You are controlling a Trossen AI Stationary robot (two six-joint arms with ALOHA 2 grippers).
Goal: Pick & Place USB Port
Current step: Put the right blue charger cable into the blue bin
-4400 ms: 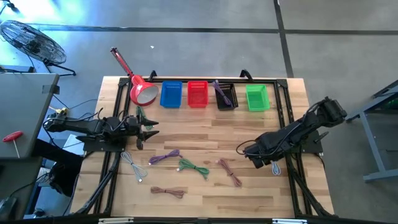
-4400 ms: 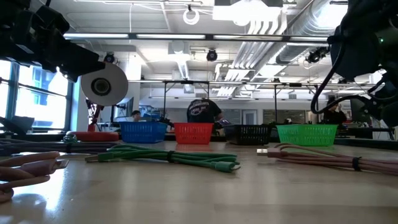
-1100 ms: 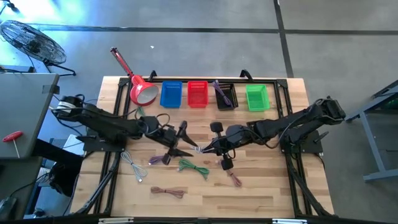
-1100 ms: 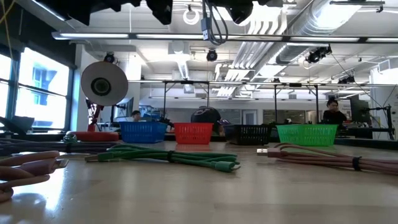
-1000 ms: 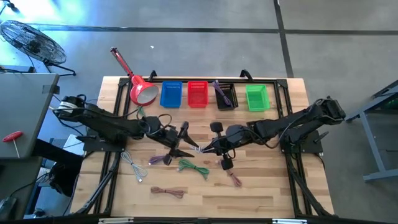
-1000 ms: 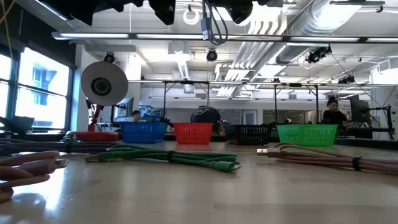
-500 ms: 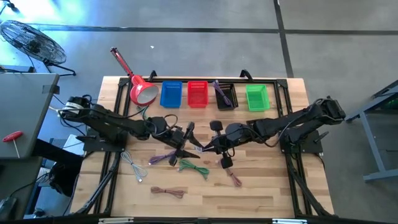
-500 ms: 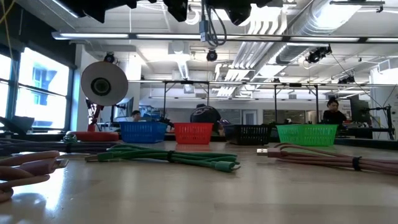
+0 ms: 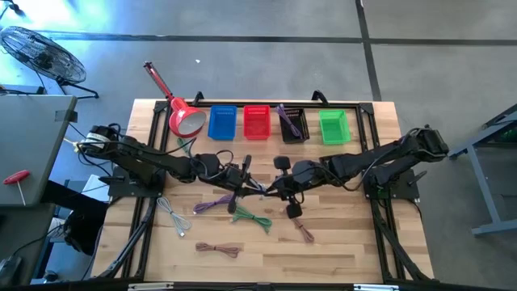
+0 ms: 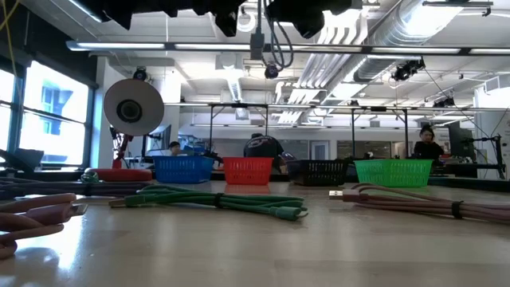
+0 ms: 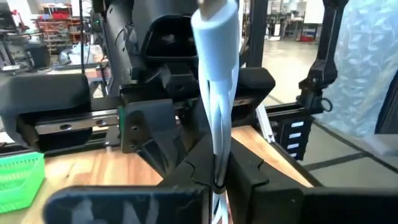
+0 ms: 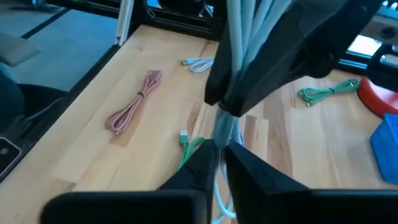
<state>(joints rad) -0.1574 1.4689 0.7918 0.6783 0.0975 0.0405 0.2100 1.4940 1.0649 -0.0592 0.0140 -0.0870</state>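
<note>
cable: pale blue-white cable (image 11: 216,93), bundled, held up off the desk betw. both grippers, over the desk's middle; in the left wrist view its long axis runs from the fingers straight away toward the other arm.
left gripper: left gripper (image 9: 242,184) over mid-desk, fingers pinched tight on the cable.
right gripper: right gripper (image 9: 275,187) just beside the left one, fingers pressed onto the same cable (image 12: 231,93).
desk: wood-plank desk (image 9: 339,242) w/ black frame rails.
loose cables: purple cable (image 9: 212,205) and green cable (image 9: 252,217) lying below the grippers; white cable (image 9: 174,215) nr the left edge; brown cable (image 9: 218,249) nr the front edge; pink cable (image 9: 300,229) right of centre.
back edge: red lamp (image 9: 184,120), then blue basket (image 9: 222,124), red basket (image 9: 256,123), black basket (image 9: 292,125), green basket (image 9: 334,127) in a row.
room: grey floor, fan (image 9: 36,52) off the back-left corner; low view shows open workshop w/ ceiling ducts, person (image 10: 259,147) behind the baskets.
</note>
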